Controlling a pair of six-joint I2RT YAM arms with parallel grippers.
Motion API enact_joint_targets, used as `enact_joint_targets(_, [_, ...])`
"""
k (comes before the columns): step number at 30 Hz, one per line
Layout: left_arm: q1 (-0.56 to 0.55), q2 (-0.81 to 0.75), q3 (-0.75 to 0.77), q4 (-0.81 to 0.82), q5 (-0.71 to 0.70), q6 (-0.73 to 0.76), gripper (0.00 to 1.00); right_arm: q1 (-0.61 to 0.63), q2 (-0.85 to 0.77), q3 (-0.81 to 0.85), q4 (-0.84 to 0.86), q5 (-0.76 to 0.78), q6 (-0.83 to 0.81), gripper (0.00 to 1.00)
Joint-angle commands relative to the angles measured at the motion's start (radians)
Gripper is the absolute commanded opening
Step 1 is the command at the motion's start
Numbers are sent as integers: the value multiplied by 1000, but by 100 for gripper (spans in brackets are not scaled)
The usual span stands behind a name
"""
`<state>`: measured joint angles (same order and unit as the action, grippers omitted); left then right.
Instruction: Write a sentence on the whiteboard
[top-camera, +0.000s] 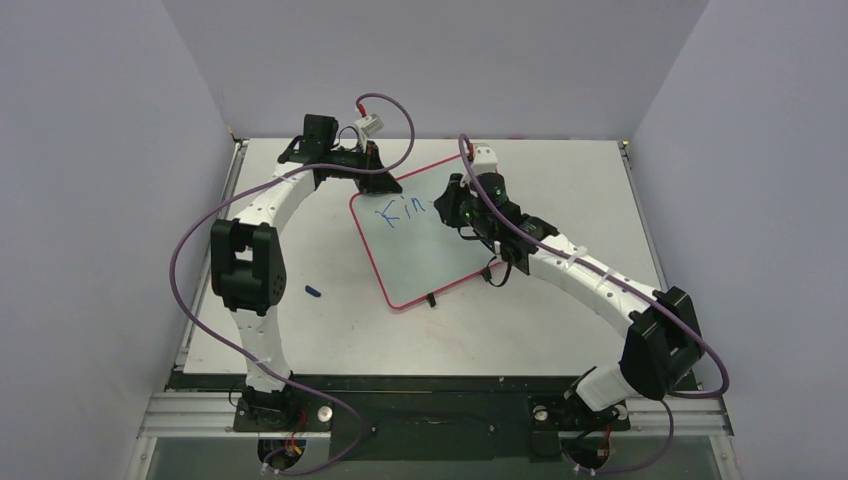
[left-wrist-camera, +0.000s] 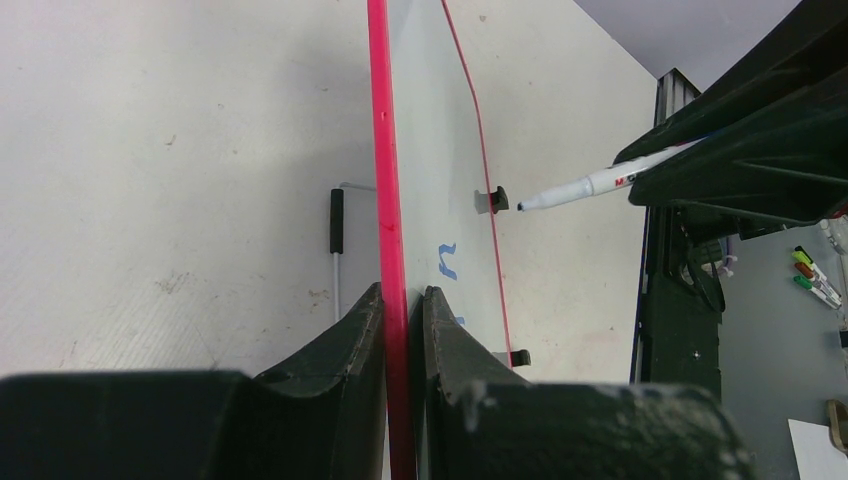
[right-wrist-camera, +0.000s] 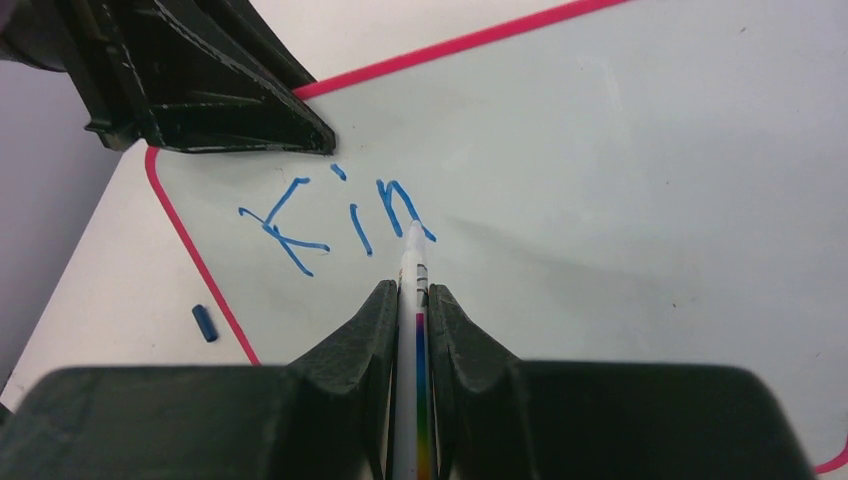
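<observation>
The whiteboard (top-camera: 425, 252), white with a thin red rim, lies tilted on the table, with two black clips on its near edge. Blue letters "Kin" (top-camera: 405, 212) stand near its far left corner. My left gripper (top-camera: 377, 184) is shut on the board's rim at that corner; in the left wrist view the fingers (left-wrist-camera: 405, 296) pinch the red edge of the board (left-wrist-camera: 438, 150). My right gripper (top-camera: 450, 206) is shut on a white marker (right-wrist-camera: 411, 268). The marker's tip is just off the board, near the "n" of the letters (right-wrist-camera: 335, 218). The marker also shows in the left wrist view (left-wrist-camera: 590, 185).
A blue marker cap (top-camera: 314, 291) lies on the table left of the board and shows in the right wrist view (right-wrist-camera: 204, 322). Purple cables loop above both arms. Grey walls enclose the table.
</observation>
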<state>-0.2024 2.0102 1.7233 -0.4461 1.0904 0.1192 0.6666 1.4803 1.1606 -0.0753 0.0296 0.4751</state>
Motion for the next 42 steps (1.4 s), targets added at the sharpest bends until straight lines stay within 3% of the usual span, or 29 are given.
enact_joint_targets(1, [-35,-33,24,-32,31,115,0,-19,-5,68,16,4,-19,0])
enact_joint_targets(28, [-38,-34,33,-50,32,127,0,-50,143,137,32,-49,-22,0])
enact_joint_targets(42, [-39,-33,35,-53,31,129,0,-28,116,55,50,-57,-6,0])
